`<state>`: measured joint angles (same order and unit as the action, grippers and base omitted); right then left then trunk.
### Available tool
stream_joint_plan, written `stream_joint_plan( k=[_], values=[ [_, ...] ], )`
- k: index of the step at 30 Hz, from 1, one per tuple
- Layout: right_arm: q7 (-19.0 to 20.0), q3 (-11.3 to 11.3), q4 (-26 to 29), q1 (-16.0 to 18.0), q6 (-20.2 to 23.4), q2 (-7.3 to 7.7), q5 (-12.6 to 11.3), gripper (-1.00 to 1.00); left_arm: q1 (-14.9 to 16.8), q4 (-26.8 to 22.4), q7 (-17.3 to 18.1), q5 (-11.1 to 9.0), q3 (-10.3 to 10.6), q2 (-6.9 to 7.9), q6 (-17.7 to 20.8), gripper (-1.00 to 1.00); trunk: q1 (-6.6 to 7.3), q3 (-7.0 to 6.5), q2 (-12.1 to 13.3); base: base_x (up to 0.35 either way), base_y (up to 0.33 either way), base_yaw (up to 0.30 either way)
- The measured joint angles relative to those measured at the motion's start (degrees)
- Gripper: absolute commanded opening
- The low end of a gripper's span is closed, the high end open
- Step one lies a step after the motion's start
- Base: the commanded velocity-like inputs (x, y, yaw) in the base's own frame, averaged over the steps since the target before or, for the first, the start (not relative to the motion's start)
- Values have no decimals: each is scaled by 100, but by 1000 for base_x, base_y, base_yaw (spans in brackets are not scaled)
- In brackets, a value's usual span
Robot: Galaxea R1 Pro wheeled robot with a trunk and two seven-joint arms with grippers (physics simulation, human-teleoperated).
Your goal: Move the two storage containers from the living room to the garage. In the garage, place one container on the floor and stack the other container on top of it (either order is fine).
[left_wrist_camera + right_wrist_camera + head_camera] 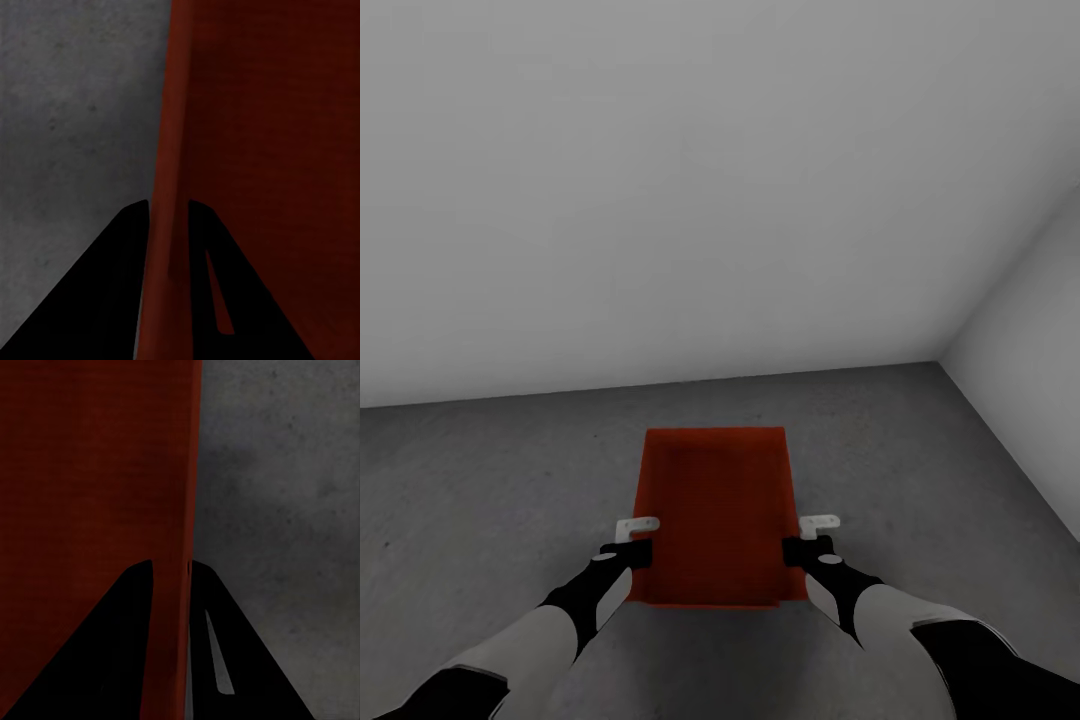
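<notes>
Item: one orange-red container [717,515], open top up, held between your two arms above the dark grey floor [480,500], close to a corner of pale grey walls [660,200].

Left gripper [632,540]: your fingers [112,300] straddle the container's left wall [169,225], one on each side, clamped on it.

Right gripper [810,537]: your fingers [112,660] straddle the right wall [176,585] the same way, clamped on it.

Whether the container's base touches the floor cannot be told.
</notes>
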<state>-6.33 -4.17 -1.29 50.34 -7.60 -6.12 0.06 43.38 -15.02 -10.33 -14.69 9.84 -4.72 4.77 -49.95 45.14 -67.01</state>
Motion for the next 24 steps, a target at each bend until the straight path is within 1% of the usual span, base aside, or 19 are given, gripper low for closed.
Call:
stream_joint_plan(
  k=[6, 17, 24],
  values=[
    [2, 0, 0, 0, 0, 1, -1, -100, 0, 0, 0, 3, -2, -1, 0, -100, 0, 0, 0, 0, 0, 0],
    [-4, -3, 1, 0, 2, -3, -2, -100, 1, 2, 2, -34, 33, 6, 0, -100, -241, 197, -440, 0, 0, 0],
    [-15, -6, 1, 0, 2, -10, -3, -100, 1, -1, 7, -58, 56, 15, 0, -100, -242, 198, -441, 0, 0, 0]
  ],
)
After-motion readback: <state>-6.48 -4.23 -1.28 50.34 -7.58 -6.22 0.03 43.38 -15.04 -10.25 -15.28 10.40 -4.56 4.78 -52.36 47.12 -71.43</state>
